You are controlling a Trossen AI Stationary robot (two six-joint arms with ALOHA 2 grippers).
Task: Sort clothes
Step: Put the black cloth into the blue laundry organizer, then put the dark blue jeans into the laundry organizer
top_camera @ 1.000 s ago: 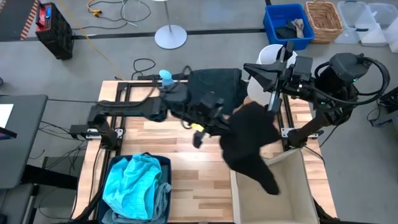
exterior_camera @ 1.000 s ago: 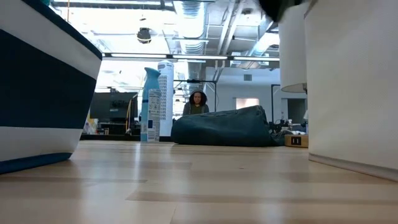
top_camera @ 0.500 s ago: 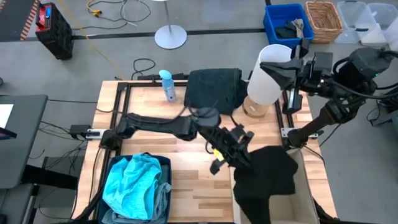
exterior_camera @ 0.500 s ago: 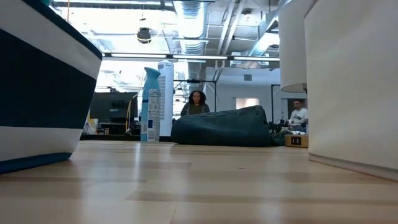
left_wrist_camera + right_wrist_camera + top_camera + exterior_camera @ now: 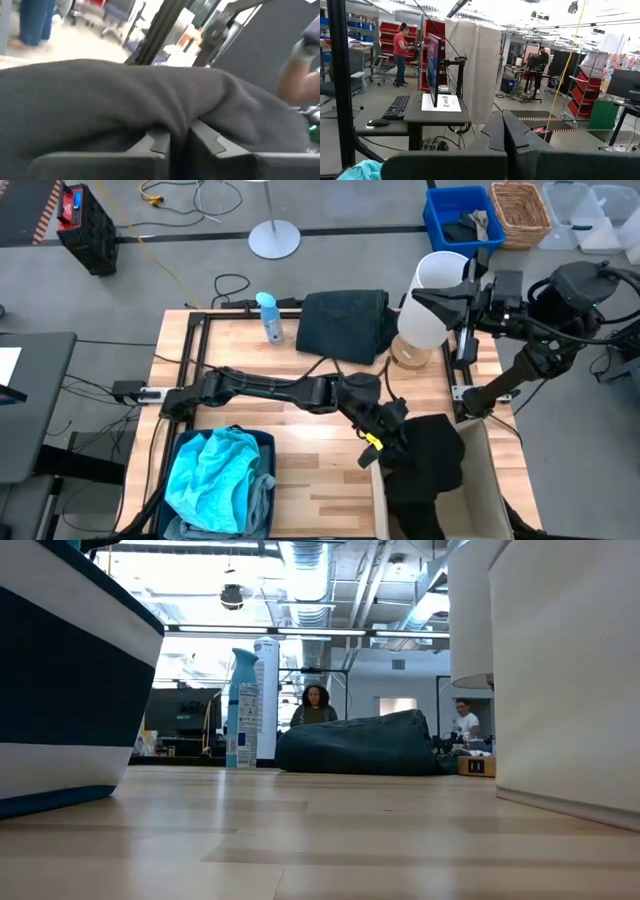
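The black garment (image 5: 428, 465) hangs from my left gripper over the white bin (image 5: 482, 480) and down into it. My left gripper (image 5: 392, 438) reaches across the table to the garment's left edge and is shut on it. The dark teal garment (image 5: 345, 320) rests flat on the table's far side, also in the low view (image 5: 360, 745). The turquoise garment (image 5: 212, 475) is heaped in the navy bin (image 5: 180, 442), with a paler blue piece (image 5: 263, 488) beside it. My right gripper (image 5: 416, 298) hangs shut, high over the far right. My left gripper pinches a bulge of the black garment (image 5: 181, 124) between its two fingers (image 5: 156, 142), at the garment's left side (image 5: 402, 445). The fingers come in about level from the table's left. The cloth hangs from the gripper, its lower part inside the white bin.
A blue spray bottle (image 5: 268, 315) stands at the far middle. A white cylinder on a wooden base (image 5: 432, 305) stands at the far right, under my right arm. Bare wood lies between the two bins. People stand in the room behind (image 5: 316, 705).
My left gripper has swung toward the table's right and near edges and sunk, carrying the black garment. The garment, which hung lifted over the table's middle, now hangs over and into the white bin.
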